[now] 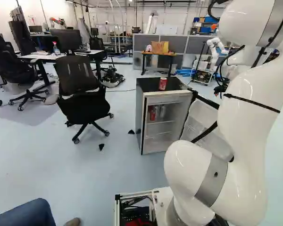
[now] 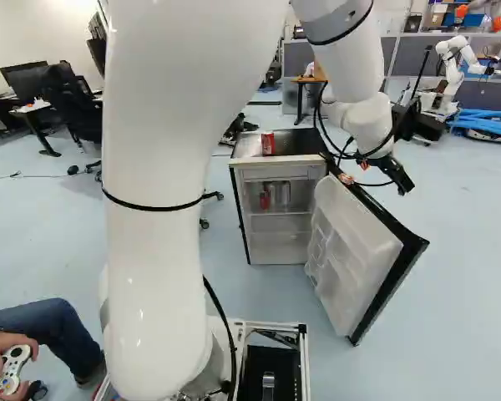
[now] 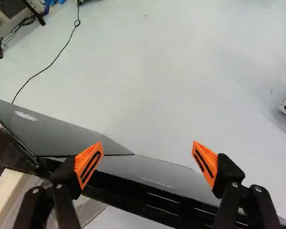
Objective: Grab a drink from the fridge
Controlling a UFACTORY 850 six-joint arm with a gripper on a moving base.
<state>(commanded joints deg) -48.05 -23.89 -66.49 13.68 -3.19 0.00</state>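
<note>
In the right base view my gripper point(image 2: 396, 174) hangs above and beside the opened door point(image 2: 348, 251) of the small fridge point(image 2: 277, 173). The wrist view has the gripper point(image 3: 148, 155) with its orange-padded fingers wide apart and nothing gripped; the door's dark top edge point(image 3: 148, 196) runs across beneath them. Inside the fridge, a red can point(image 2: 264, 200) stands next to silver cans point(image 2: 281, 194) on the upper shelf. Another red can point(image 1: 162, 84) stands on the fridge's black top. Whether the fingers touch the door I cannot tell.
Left of the fridge in the left base view is a black office chair point(image 1: 80, 94), with small dark pieces point(image 1: 101, 147) on the floor. Behind are a wooden-topped table point(image 1: 158, 54) and another robot point(image 2: 452, 67). A seated person's leg point(image 2: 46, 330) shows close by at the left.
</note>
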